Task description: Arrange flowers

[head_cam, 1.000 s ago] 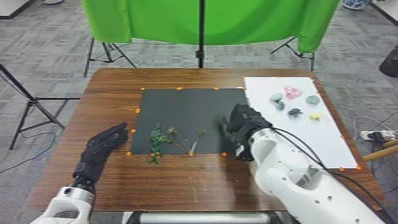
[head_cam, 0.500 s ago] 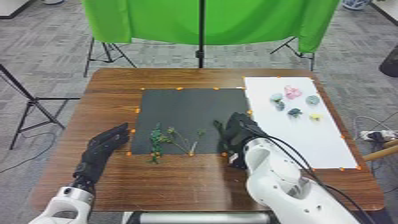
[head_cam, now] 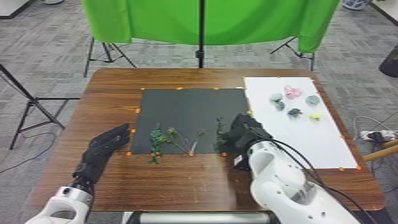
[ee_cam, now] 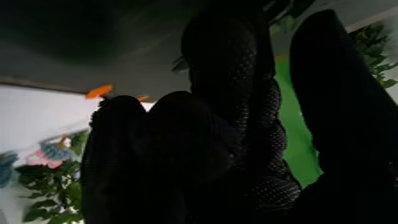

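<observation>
So, flowers (head_cam: 292, 91) on white sheet (head_cam: 311, 140)

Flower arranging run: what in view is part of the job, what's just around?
Job:
- green sprigs on dark sheet
- pink flower, yellow flower, grey-green pieces on white sheet

Just around:
- green cloth behind table
- black stand, left

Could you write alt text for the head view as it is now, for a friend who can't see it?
A robot's gloved right hand hovers or rests at the right edge of a dark mat with green sprigs on its near part. A white sheet to the right holds pink and yellow flowers; the left hand is left of the mat.
</observation>
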Available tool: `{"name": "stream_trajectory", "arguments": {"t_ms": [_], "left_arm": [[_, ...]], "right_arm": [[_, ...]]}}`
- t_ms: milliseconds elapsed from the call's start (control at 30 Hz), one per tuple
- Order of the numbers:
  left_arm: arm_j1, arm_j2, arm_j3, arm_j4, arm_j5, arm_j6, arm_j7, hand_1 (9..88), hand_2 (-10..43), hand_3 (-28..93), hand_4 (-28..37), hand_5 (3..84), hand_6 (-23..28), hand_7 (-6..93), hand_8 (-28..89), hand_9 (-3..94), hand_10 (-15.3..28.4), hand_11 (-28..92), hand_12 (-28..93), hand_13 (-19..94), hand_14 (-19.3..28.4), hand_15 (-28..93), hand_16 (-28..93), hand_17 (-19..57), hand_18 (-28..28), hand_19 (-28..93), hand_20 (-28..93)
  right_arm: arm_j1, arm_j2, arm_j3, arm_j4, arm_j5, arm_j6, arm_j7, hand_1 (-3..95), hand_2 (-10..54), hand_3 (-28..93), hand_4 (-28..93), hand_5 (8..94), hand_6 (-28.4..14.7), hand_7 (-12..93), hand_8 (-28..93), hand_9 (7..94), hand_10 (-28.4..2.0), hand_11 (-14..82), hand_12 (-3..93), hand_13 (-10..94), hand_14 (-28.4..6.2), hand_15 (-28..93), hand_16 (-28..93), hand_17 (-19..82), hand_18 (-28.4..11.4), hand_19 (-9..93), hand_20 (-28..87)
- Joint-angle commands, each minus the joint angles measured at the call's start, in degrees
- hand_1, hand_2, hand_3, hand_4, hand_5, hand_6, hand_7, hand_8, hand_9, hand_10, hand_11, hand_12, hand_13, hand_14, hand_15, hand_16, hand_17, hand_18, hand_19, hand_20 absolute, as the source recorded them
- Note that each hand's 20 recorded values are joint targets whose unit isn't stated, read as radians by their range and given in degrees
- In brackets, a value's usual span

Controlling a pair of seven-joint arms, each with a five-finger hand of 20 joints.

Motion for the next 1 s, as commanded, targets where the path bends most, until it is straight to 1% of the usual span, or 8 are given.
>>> {"name": "stream_trajectory", "arguments": {"t_ms": [33, 133, 267, 333, 467, 600, 767, 1000], "left_arm": [[1.1, -0.55, 0.56, 0.54, 0.31, -1.25, -2.17, 28.5, -4.3, 62, -20.2, 39.8, 4.3, 5.1, -5, 36.8, 11.4, 9, 12, 28, 16.1, 12, 4, 2.1, 12.9, 1, 18], [0.8, -0.66, 0.80, 0.67, 0.40, -1.43, -2.19, 28.6, -4.2, 62, -20.3, 39.7, 4.2, 5.1, -5, 36.9, 11.5, 9, 13, 28, 16.1, 12, 4, 2.1, 12.9, 1, 18], [0.0, -0.65, 1.20, 0.89, 0.84, -2.12, -2.20, 28.6, -4.0, 62, -20.2, 39.6, 4.1, 5.2, -5, 36.8, 11.4, 9, 13, 28, 16.1, 12, 4, 2.0, 12.9, 1, 18], [0.0, -0.64, 1.08, 0.85, 1.17, -2.18, -2.37, 28.7, -3.9, 62, -20.1, 39.6, 4.1, 5.2, -5, 36.8, 11.4, 9, 13, 28, 16.1, 12, 4, 2.0, 12.9, 1, 18], [0.3, -0.79, 0.77, 0.76, 0.99, -2.05, -2.39, 28.7, -3.9, 62, -20.0, 39.6, 4.2, 5.1, -5, 36.7, 11.4, 9, 13, 28, 16.0, 12, 4, 2.0, 12.9, 1, 18], [0.8, -0.95, 0.54, 0.65, 0.82, -1.96, -2.50, 28.8, -3.8, 62, -20.1, 39.5, 4.1, 5.1, -5, 36.7, 11.4, 9, 13, 28, 16.0, 12, 4, 2.0, 12.9, 1, 18], [0.8, -1.12, 0.63, 0.71, 0.98, -2.35, -2.15, 28.7, -3.8, 62, -20.0, 39.5, 4.2, 5.1, -5, 36.6, 11.5, 9, 13, 28, 16.0, 12, 4, 2.0, 12.9, 1, 18], [1.1, -1.14, 0.27, 0.65, 1.08, -2.70, -2.22, 28.7, -3.7, 62, -20.0, 39.5, 4.2, 5.0, -5, 36.7, 11.4, 9, 13, 28, 16.1, 12, 5, 1.9, 12.9, 1, 18]], "right_arm": [[-2.8, 3.3, 2.5, -5.4, 4.3, 4.2, -10.5, 35.8, -9.4, 63, -8, 82.7, -2.4, 31, -5, 92.0, -10.8, 41.4, 24.5, 94, -3.3, 61, 27, 70, -10.1, 93, 53], [-0.7, 3.8, 1.1, -6.1, 10.6, -1.4, -14.7, 30.2, -1.7, 67, -7, 80.7, -2.1, 25, -7, 91.6, -11.0, 41.3, 25.1, 94, -3.6, 60, 29, 69, -11.2, 93, 55], [2.2, 3.1, -2.5, -3.6, 11.0, -4.3, -15.5, 26.8, 2.0, 69, -7, 77.1, -2.0, 16, -8, 91.1, -11.6, 40.8, 25.4, 94, -4.1, 58, 31, 68, -12.4, 93, 56], [2.8, 2.8, -3.9, -2.3, 11.3, -4.0, -15.1, 26.7, 2.5, 69, -7, 76.6, -1.8, 15, -8, 91.2, -11.8, 40.6, 25.4, 94, -4.3, 58, 31, 68, -12.5, 93, 56], [2.1, 3.1, -3.8, -1.5, 10.4, -4.6, -14.0, 26.1, 3.7, 69, -6, 76.3, -1.8, 15, -8, 91.4, -12.1, 40.2, 25.3, 94, -4.4, 58, 31, 68, -12.6, 93, 56], [1.1, 4.0, -2.8, -1.9, 9.5, -4.8, -12.6, 25.3, 4.0, 69, -6, 76.4, -1.7, 15, -8, 91.6, -12.2, 40.1, 25.3, 94, -4.4, 58, 31, 68, -12.7, 93, 56], [-0.8, 5.6, -0.5, -3.1, 10.3, -5.9, -11.8, 25.2, 4.2, 69, -7, 76.6, -1.7, 15, -8, 91.7, -12.3, 39.9, 25.4, 94, -4.5, 58, 31, 68, -12.8, 93, 57], [-2.1, 6.9, 1.1, -4.6, 10.8, -6.5, -11.7, 24.6, 4.3, 69, -7, 77.0, -1.9, 15, -8, 91.8, -12.4, 39.7, 25.4, 94, -4.5, 58, 31, 68, -12.8, 93, 57]]}}
